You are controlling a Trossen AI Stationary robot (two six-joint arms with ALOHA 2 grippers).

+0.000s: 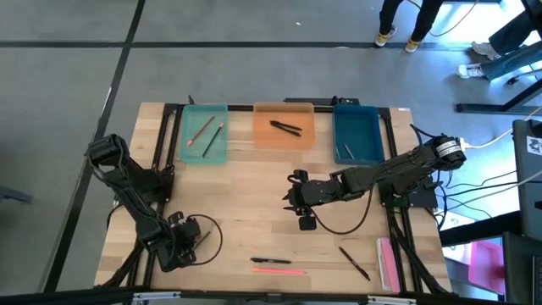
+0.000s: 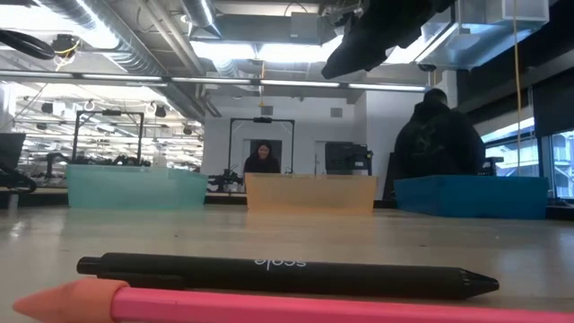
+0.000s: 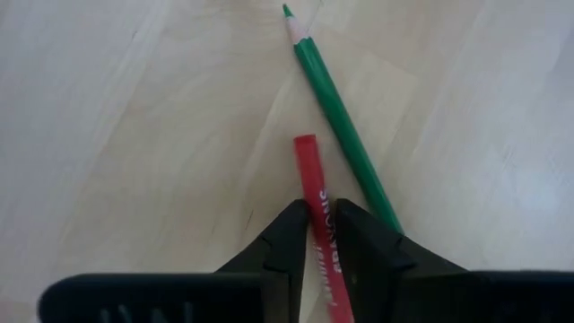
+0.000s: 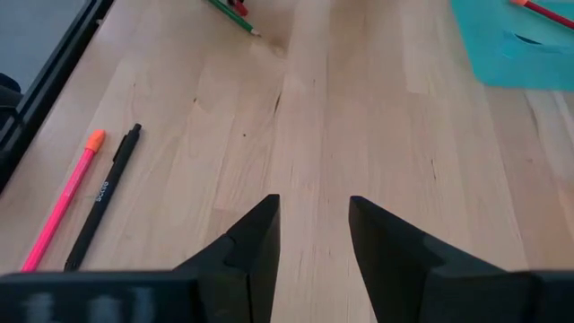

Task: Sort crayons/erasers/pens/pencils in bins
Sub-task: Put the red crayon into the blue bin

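Only left wrist view shows left gripper (image 3: 321, 235) clamping red pencil (image 3: 314, 193)

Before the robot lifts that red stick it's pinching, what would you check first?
1. Left gripper shut on the red pencil: ok.
2. Green pencil not caught between the fingers: ok, it lies beside them.
3. Teal bin has bare floor left: ok.
4. Right gripper open, holding nothing: ok.
5. Right arm out of the left arm's way to the teal bin: ok.
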